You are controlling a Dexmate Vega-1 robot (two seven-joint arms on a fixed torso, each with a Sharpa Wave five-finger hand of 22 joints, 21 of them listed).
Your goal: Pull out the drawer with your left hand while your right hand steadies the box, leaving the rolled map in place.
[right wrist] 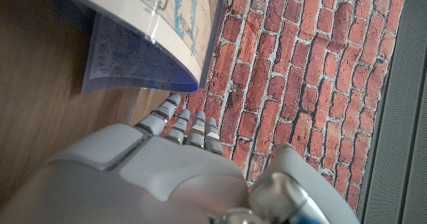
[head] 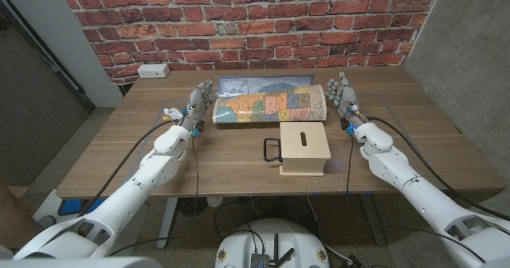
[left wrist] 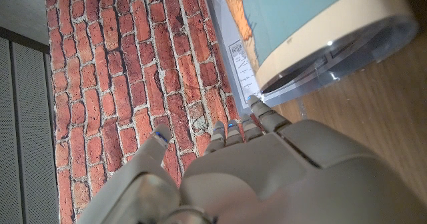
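Note:
A small pale wooden box point(head: 304, 147) with a slot in its lid sits at the middle of the table, a black drawer handle point(head: 273, 150) sticking out of its left side. Behind it lies the rolled map point(head: 269, 103), printed with coloured states; its end also appears in the left wrist view point(left wrist: 320, 31) and its loose edge in the right wrist view point(right wrist: 167, 24). My left hand point(head: 195, 104) stands open at the map's left end, fingers straight, holding nothing. My right hand point(head: 344, 96) stands open at the map's right end, likewise holding nothing.
The wooden table point(head: 239, 160) reaches back to a red brick wall point(head: 247, 21). A white power strip point(head: 153, 70) lies at the table's back left corner. Bare tabletop lies in front of and beside the box.

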